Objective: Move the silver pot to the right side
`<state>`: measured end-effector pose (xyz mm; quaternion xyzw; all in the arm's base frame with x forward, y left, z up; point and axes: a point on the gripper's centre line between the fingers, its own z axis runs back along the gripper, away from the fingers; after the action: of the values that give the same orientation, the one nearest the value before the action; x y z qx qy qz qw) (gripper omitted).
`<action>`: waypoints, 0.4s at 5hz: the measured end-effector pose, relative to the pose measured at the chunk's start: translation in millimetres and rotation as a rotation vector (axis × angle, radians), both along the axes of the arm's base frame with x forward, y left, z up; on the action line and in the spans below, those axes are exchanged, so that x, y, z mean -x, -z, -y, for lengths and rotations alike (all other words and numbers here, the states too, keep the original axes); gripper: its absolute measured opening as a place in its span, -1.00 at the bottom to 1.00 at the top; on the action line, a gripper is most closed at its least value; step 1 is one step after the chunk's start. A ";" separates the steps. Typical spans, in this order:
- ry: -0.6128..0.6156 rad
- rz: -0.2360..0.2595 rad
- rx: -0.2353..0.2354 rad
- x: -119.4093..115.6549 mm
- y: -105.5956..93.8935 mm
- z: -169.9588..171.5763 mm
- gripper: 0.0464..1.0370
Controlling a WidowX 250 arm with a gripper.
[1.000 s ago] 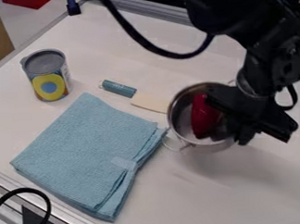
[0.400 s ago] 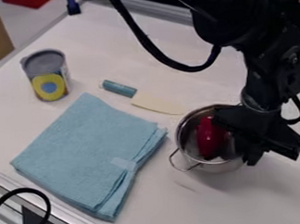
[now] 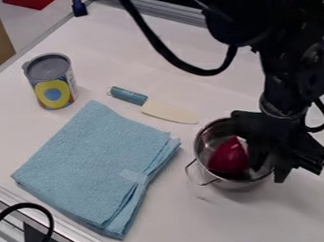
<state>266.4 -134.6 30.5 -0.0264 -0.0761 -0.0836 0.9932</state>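
The silver pot (image 3: 206,169) is on the right part of the tabletop (image 3: 154,203), to the right of the folded blue cloth (image 3: 93,160) and apart from it. Compared with the first frame, the pot lies nearer and a little farther right; since the second frame it has shifted only slightly. Its wire handle (image 3: 189,173) points left and near.

The black gripper (image 3: 269,168) is down at the pot's right side, overlapping the rim. From this angle I cannot tell whether it is clenched on the pot or released, since the dark parts blend together.

Inside the pot is a red object (image 3: 229,156) (perhaps a toy vegetable, though much of it is hidden). It stood out as a long, narrow shape in both earlier frames; now it looks shorter and broader, leaning differently.

The knife (image 3: 169,112), with its blue handle and pale blade, has kept its place beyond the cloth; the pot covered its tip at first, and now the tip shows. The can (image 3: 51,82) at far left has stayed put, as has the cloth.
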 end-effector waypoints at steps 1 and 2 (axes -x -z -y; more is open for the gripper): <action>-0.001 0.004 0.036 -6.2 -14.5 -5.7 0.47; -0.010 0.004 0.063 -9.3 -22.7 -13.6 0.91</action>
<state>275.6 -120.9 53.1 -0.0569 -0.0809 -0.0763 0.9922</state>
